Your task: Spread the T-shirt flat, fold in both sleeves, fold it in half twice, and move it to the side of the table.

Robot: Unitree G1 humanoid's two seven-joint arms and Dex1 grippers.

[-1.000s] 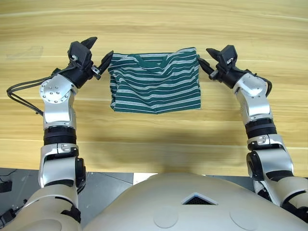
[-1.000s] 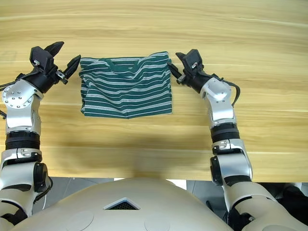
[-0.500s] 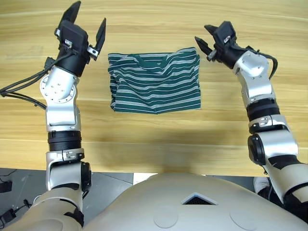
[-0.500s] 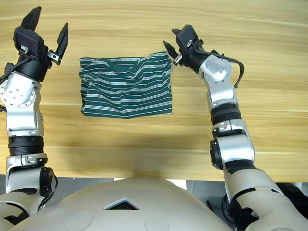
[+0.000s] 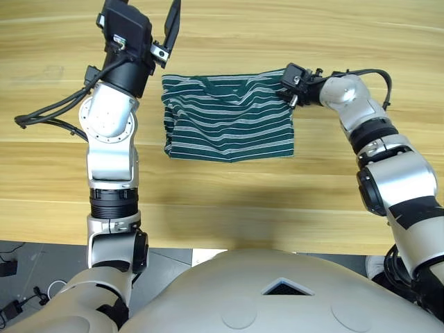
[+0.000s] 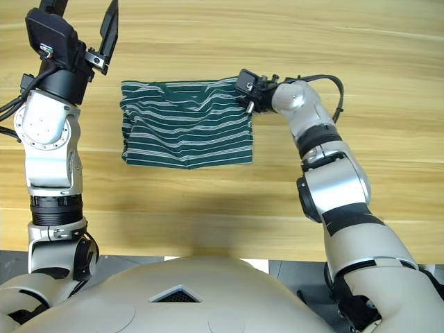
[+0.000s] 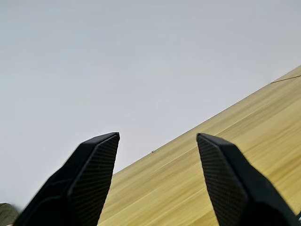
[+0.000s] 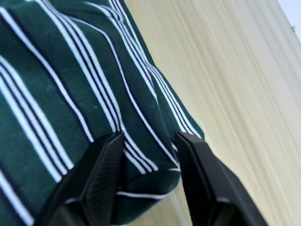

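right claw [image 8: 149,137] apart astride far right corner of folded t-shirt [image 5: 229,125]; left claw [image 7: 157,135] apart, aloft

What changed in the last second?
Left hand rose off the left edge of the T-shirt and away across the table, open. Right hand lifted, then came back down, open, astride the far right corner. T-shirt remains folded, roughly in place.

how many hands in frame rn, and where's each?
2. The left hand is open, up over the table past the T-shirt's far left corner, clear of the cloth. The right hand is at the T-shirt's far right corner, against the cloth.
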